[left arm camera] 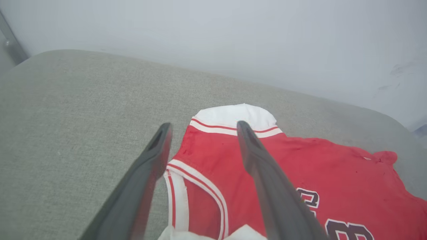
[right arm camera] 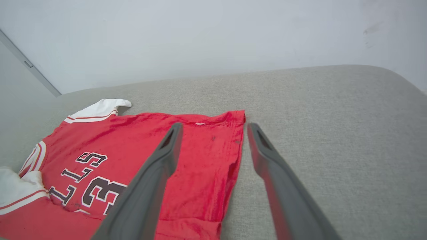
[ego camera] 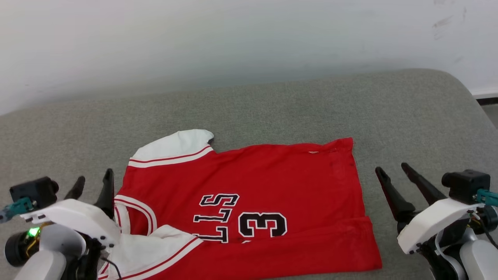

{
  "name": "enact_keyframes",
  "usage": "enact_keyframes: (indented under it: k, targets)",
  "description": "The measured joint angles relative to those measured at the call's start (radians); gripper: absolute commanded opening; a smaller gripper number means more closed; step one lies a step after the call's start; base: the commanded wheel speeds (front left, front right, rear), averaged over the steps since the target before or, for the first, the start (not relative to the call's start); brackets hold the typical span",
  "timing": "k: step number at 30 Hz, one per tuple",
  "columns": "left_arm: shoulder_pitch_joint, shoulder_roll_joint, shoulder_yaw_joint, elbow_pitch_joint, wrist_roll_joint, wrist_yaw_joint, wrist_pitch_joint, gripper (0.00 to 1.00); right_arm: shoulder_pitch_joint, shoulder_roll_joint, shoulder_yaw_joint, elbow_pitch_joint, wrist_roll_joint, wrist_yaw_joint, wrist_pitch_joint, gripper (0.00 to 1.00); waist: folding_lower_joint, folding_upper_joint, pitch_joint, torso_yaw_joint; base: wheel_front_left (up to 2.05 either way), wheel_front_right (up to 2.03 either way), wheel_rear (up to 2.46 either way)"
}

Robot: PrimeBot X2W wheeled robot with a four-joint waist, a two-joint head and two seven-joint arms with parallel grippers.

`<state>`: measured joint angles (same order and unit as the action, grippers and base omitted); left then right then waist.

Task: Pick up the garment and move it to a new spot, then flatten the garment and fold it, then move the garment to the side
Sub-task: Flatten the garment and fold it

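Note:
The red garment (ego camera: 249, 202) lies on the grey cushion, folded over along its near edge, with black lettering and a 3 showing. One white sleeve (ego camera: 175, 149) sticks out at the far left, another lies folded at the near left. My left gripper (ego camera: 94, 182) stands open beside the collar end, holding nothing; in the left wrist view its fingers (left arm camera: 160, 146) frame the garment (left arm camera: 300, 166) and its collar trim. My right gripper (ego camera: 393, 170) is open just right of the hem, apart from it. In the right wrist view its fingers (right arm camera: 258, 140) straddle the garment's (right arm camera: 133, 146) hem edge.
The grey cushioned surface (ego camera: 272, 109) stretches beyond the garment to a white wall (ego camera: 233, 35). Its rounded right end (ego camera: 467, 93) drops off near a dark baseboard. Bare cushion lies behind the garment and to its right.

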<state>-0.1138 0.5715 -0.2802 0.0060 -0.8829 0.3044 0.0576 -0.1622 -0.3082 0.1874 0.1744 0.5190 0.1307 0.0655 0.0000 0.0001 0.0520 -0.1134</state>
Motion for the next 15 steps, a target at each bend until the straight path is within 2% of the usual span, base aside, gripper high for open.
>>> enact_keyframes:
  k: [5, 8, 11, 15]
  targets:
    - [-0.109, -0.009, 0.026, -0.007, 0.013, -0.002, -0.031, 1.0, -0.018, 0.035, -0.04, -0.069, -0.06, 0.0, -0.04, 1.0, 0.0, 0.0, 0.054, -0.03, 0.0, 0.0, 0.0]
    - [-0.195, 0.01, 0.055, -0.002, 0.007, -0.008, -0.024, 1.0, -0.041, 0.055, -0.051, -0.113, -0.075, 0.0, -0.052, 1.0, 0.0001, 0.0, 0.102, -0.048, 0.0, 0.0, 0.0]
    - [-0.281, 0.045, 0.057, 0.016, 0.005, -0.03, 0.024, 1.0, -0.064, 0.077, -0.06, -0.15, -0.084, 0.0, -0.064, 1.0, 0.0, 0.0, 0.158, -0.069, 0.0, 0.0, 0.0]
    - [-0.4, 0.087, 0.015, 0.066, -0.005, -0.076, 0.154, 1.0, -0.089, 0.093, -0.074, -0.172, -0.088, 0.0, -0.072, 1.0, 0.0001, 0.0, 0.236, -0.098, 0.0, 0.0, 0.0]
